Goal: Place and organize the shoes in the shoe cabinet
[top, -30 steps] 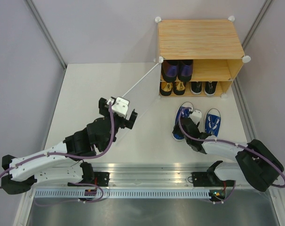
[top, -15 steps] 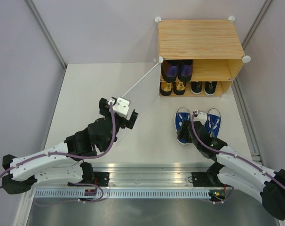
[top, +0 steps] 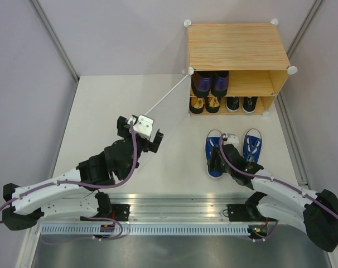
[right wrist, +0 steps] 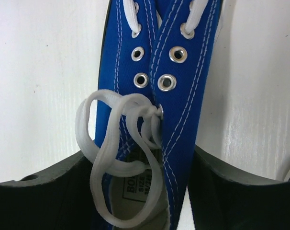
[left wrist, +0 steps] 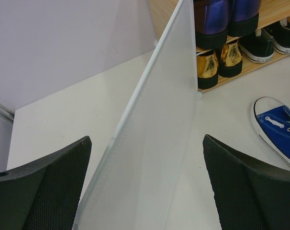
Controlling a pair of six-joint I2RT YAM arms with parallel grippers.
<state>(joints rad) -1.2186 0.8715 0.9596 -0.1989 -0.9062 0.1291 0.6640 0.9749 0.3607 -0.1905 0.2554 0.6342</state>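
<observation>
One blue sneaker lies on the table in front of the shoe cabinet, toe toward it. My right gripper is partly open around its heel end. In the right wrist view both fingers are at the sneaker's sides, with the lace bow between them. Its mate lies free just to the right. Inside the cabinet are purple shoes on the upper shelf, and gold shoes and black shoes on the lower shelf. My left gripper is open, straddling the swung-out white door without touching it.
The door panel slants from the cabinet's left front corner out across the table toward my left arm. The upper shelf's right half holds nothing. Grey walls close in both sides, and a metal rail runs along the near edge.
My right arm has swung and the blue sneaker between its fingers has straightened, its toe now pointing at the cabinet. The left arm and the door have not moved.
</observation>
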